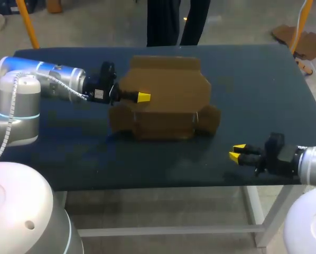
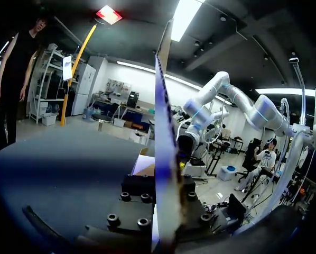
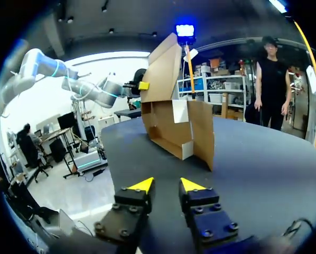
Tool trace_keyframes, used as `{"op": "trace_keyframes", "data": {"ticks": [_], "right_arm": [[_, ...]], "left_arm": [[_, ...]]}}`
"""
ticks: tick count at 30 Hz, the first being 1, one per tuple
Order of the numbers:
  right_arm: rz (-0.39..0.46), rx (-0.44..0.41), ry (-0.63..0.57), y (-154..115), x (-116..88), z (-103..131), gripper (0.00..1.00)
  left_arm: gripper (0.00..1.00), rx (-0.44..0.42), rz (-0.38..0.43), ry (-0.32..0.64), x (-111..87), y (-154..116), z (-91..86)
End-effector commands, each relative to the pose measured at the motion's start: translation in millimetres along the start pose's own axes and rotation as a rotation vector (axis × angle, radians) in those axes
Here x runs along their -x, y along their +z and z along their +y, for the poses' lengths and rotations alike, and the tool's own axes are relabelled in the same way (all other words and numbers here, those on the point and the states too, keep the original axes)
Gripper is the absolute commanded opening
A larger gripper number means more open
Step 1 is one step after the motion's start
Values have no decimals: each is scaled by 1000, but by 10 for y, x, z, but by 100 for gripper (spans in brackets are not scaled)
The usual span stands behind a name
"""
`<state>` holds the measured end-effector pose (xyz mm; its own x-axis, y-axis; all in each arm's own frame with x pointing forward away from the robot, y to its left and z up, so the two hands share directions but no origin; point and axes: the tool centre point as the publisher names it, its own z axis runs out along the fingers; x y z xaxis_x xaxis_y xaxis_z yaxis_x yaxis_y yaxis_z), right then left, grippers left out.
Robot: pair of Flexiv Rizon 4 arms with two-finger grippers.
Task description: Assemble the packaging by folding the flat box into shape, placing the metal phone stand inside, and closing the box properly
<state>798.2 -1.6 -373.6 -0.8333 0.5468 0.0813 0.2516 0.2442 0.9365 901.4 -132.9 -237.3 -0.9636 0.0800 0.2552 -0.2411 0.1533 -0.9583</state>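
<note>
the cardboard box stands half-formed on the dark table, a little toward 12 o'clock from the table's middle. its lower walls are up and a broad flap rises above them. a side flap hangs out at the box's 3 o'clock corner.

the left gripper comes in from 9 o'clock of the box and meets the broad flap at its 9 o'clock edge, one yellow tip lying on the near face of the board. in the left wrist view the board runs edge-on straight up from between the finger blocks. the fingers look clamped on it from both sides, though the tips themselves are mostly hidden by the board, so i read that with some caution.

the right gripper hovers low over the table, at about 4 o'clock from the box and well apart from it. its two yellow fingertips stand a small gap apart with nothing between them. in the right wrist view the box sits ahead of the fingers, its open inside turned toward them, with the left arm's yellow tip showing at the edge of the raised flap.
</note>
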Motion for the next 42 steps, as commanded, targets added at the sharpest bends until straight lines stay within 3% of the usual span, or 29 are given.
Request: {"op": "trace_keyframes", "data": {"ticks": [1, 11, 23, 34, 42], "right_arm": [[14, -5, -12, 60, 121, 36, 36], [19, -27, -52, 206, 412, 118, 41], [17, -76, -189, 457, 581, 230, 47], [37, -80, -219, 673, 761, 337, 38], [46, -88, -230, 793, 823, 378, 37]], "left_arm": [[0, 1, 2, 0, 9, 10, 28], [0, 1, 2, 0, 9, 10, 28], [0, 1, 2, 0, 9, 10, 28], [0, 1, 2, 0, 9, 10, 28], [0, 1, 2, 0, 9, 10, 28]]}}
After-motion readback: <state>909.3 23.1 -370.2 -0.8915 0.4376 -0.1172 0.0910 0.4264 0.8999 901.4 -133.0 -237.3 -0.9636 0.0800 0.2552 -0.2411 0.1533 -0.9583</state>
